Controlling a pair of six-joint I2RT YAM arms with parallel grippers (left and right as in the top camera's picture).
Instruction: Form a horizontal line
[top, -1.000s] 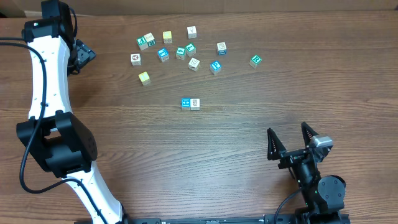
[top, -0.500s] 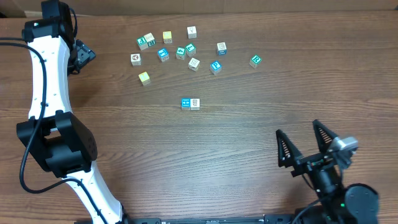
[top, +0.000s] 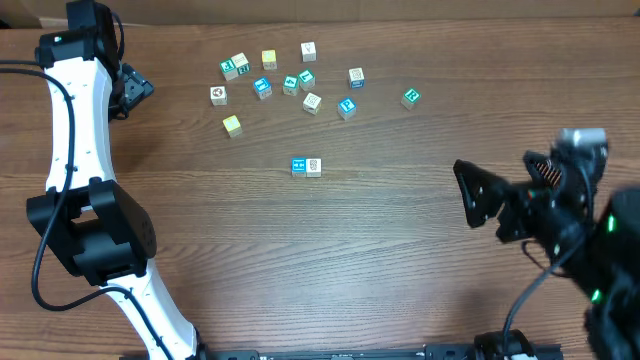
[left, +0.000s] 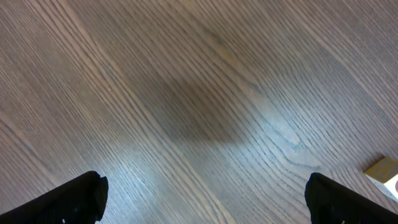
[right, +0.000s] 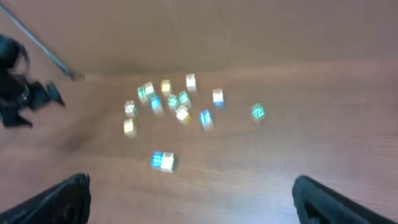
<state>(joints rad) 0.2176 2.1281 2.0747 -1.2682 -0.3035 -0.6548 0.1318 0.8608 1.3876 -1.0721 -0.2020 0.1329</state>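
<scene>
— What has moved since a second ago?

— Only the right arm. Its black two-finger right gripper has risen from low on the near side of the horizontal line and swung out wide to that line's right. It now hangs high and tilted forward, so its wrist camera looks over the whole brown wood-grain table. That view is smeared, so I judge the arm is mid-swing.

— And the line itself?

— Unchanged. A small blue-faced wooden cube touches a small white wooden cube with a grey picture, side by side and alone. With two cubes placed, I reckon the row is about half built.

— What does the move mean?

— Probably the arm is setting off to fetch another cube. The scatter of loose small wooden cubes lies beyond the line, well apart from it. The teal-lettered cube sits furthest to the line's right, nearest that arm.

— Is it carrying anything?

— No. Its fingers stand spread wide at both lower corners of the wrist view, with nothing between them.

— The left arm?

— It reaches slightly beyond and to the left of the line, beside the scatter. The left gripper points down at bare wood, fingers wide apart and empty.
</scene>
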